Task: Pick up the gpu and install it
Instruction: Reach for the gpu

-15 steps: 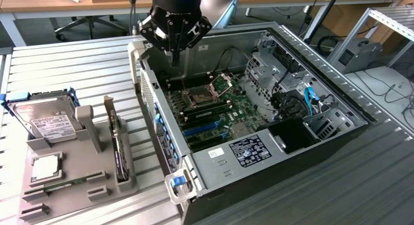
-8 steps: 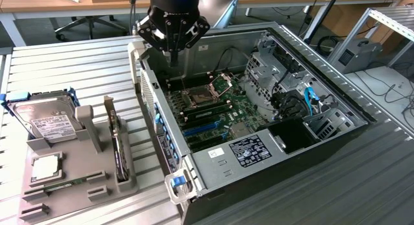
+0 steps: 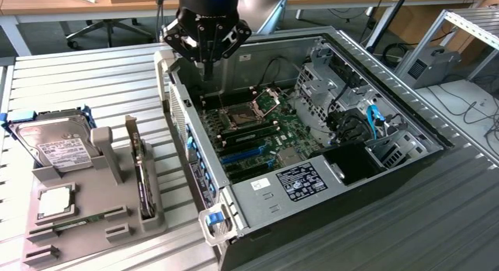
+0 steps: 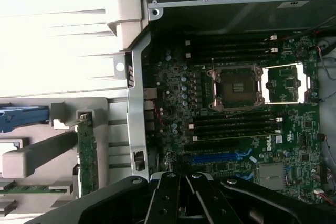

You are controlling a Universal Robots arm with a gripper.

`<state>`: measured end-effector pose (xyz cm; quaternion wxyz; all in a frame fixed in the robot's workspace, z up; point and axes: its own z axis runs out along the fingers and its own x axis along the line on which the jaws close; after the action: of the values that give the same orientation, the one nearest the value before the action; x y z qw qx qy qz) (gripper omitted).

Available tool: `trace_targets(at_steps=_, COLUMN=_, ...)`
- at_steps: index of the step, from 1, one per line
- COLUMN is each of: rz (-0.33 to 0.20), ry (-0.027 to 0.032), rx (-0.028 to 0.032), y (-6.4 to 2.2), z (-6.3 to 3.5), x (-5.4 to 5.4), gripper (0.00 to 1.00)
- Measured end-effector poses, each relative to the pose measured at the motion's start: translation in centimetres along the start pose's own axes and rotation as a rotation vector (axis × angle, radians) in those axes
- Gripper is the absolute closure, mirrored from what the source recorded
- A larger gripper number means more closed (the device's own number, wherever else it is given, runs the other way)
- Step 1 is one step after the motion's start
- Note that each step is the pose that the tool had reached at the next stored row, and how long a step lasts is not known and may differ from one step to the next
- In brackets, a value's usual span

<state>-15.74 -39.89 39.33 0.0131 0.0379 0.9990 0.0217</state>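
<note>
- We see the gpu (image 3: pixel 141 172), a thin green circuit card with a silver metal end bracket. It stands on edge in a slot of a grey plastic parts rack (image 3: pixel 86 247).
- The rack lies on a ribbed pale metal table (image 3: pixel 93 78), on the exterior view's left. It sits just beside an open computer case.
- The rack also holds a silver hard drive with a white label (image 3: pixel 53 147), a square silver processor chip (image 3: pixel 55 202) and a narrow green memory stick (image 3: pixel 78 224). Each has its own compartment.
- The grey metal computer case (image 3: pixel 257 215) lies on its side with its cover off. This bares a dark green motherboard (image 3: pixel 261 134) with an open processor socket (image 4: pixel 234 86).
- The blue expansion slots (image 3: pixel 245 157) on the motherboard are empty, with no card seated in them.
- The black claw (image 3: pixel 209 74) hangs over the far corner of the case, above the motherboard. Its fingers are pressed together and grip nothing.
- The claw is well apart from the gpu and touches neither the card nor the rack.
- We judge the task to be at its start. The card has not been picked up, so both the grasp and the seating in the case are left to do.
</note>
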Motion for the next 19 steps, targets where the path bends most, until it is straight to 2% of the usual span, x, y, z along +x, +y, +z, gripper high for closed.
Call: trace_targets(at_steps=19, rz=0.000, ry=-0.0001, rx=0.0000, y=-0.03, z=-0.01, x=0.40, gripper=0.89)
